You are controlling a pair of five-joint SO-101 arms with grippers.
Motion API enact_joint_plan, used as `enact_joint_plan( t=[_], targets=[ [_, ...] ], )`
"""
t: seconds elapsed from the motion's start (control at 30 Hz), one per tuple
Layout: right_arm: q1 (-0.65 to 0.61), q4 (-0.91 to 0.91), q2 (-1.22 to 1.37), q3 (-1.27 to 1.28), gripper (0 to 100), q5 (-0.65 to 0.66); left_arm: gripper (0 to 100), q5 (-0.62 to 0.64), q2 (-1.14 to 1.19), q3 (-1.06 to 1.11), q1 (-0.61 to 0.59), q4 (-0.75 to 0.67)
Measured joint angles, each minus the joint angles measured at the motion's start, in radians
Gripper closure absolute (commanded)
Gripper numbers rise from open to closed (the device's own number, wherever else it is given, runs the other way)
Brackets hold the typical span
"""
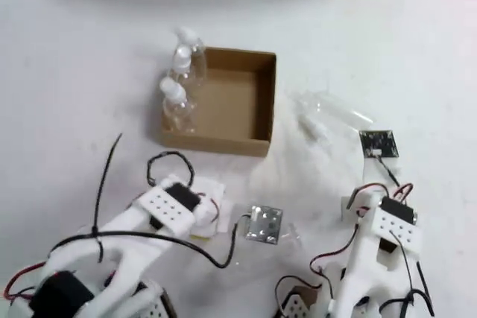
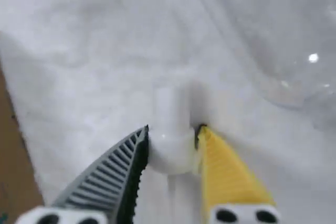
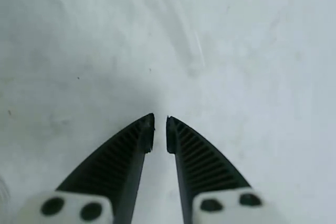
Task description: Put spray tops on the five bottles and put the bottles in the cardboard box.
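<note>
Here, the left claw (image 2: 174, 130) is grasping a white spray top (image 2: 170, 150), with its grey finger and its yellow finger pressed against opposite sides of the top's round collar. It sits just above the white table (image 2: 79, 51). A clear bottle (image 2: 273, 35) lies near the held top, and a strip of brown cardboard shows on the side away from the bottle. The right claw (image 3: 160, 125) is clenched on nothing, with only a sliver between its 2 black tips, over bare table.

From above, the cardboard box (image 1: 216, 141) sits open near the middle of the table. 3 bottles with spray tops on stand inside it along its left wall: the far bottle (image 1: 188, 56) in the far-left corner, the near bottle (image 1: 177, 102) closer to the near-left corner. The clear bottle lies on its side to the right of the box, apart from it. A white arm (image 1: 168, 210) stands at the near left and a second arm (image 1: 387, 229) at the near right.
</note>
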Motion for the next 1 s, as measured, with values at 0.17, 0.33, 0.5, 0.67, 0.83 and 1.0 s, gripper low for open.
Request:
enact_joint_plan(
  t=[0.17,0.33,0.5,0.67,0.83,1.0],
  targets=[
    [0.0,0.0,0.0,0.0,97.9,0.0,98,0.003,0.011,0.002,0.0,0.002],
    [0.0,0.0,0.0,0.0,97.9,0.0,98,0.153,0.012,0.002,-0.014,0.002],
    [0.0,0.0,0.0,0.0,97.9,0.0,98,0.324,-0.037,0.002,-0.14,-0.002],
    [0.0,0.0,0.0,0.0,97.9,0.0,98,0.468,-0.189,0.002,-0.304,0.077],
    [0.0,0.0,0.0,0.0,97.9,0.0,98,0.617,-0.328,0.002,-0.473,0.239],
    [0.0,0.0,0.0,0.0,97.5,0.0,98,0.663,-0.436,0.063,-0.677,0.279]
  ],
)
